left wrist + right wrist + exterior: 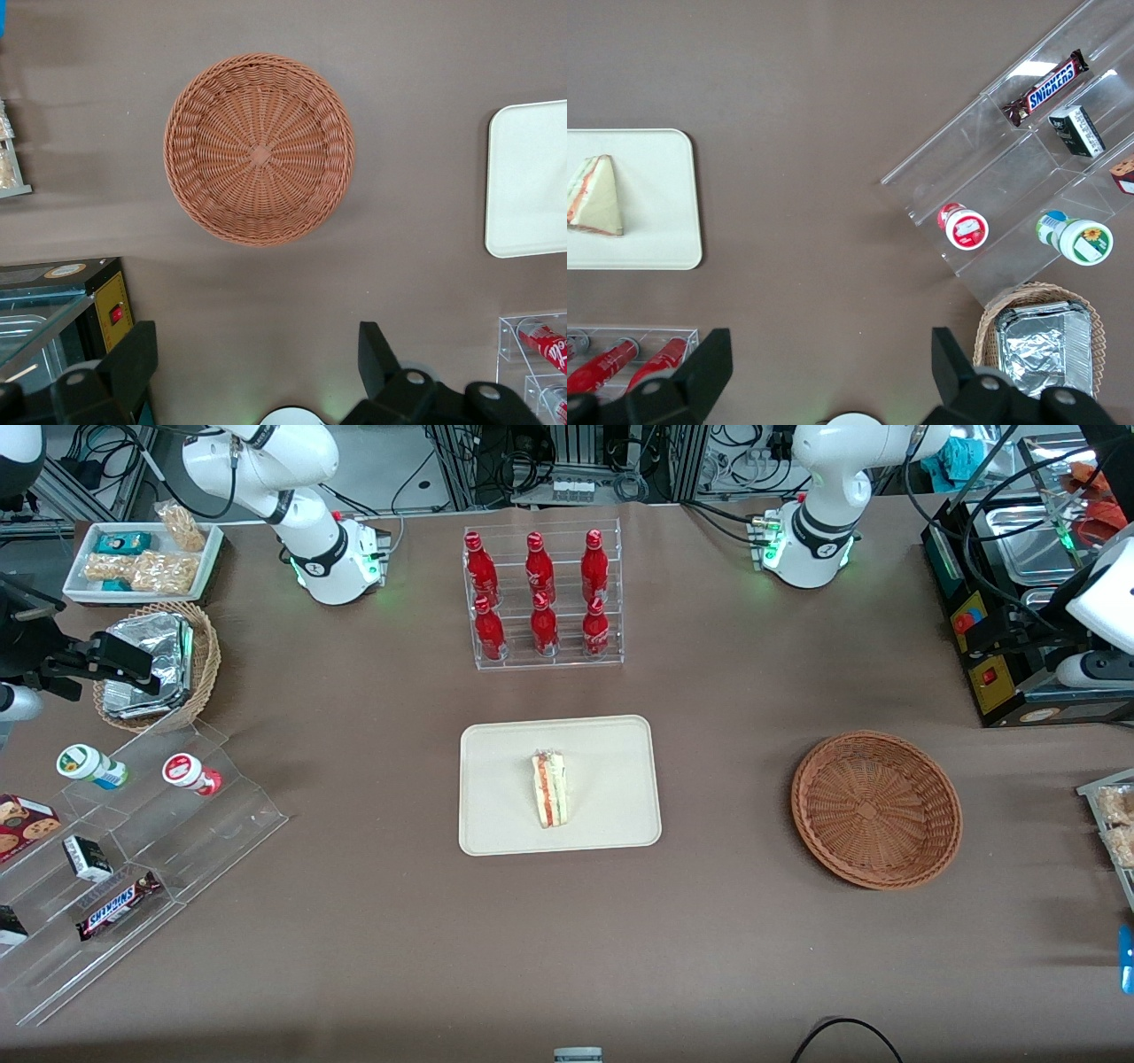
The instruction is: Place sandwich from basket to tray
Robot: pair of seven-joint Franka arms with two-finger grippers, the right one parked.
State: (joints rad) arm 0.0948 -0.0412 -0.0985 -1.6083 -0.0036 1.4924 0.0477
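Since the sandwich point(550, 789) already lies on the tray point(496, 815) and the basket point(875, 810) sits empty, nothing seems left; the gripper point(257, 372) hangs above, jaws wide open, holding nothing.

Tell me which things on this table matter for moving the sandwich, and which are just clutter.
Job:
sandwich, lying on the tray
basket, empty
claw, open, above the table beside the basket

Lying about:
bottle rack
foil basket
snack steps
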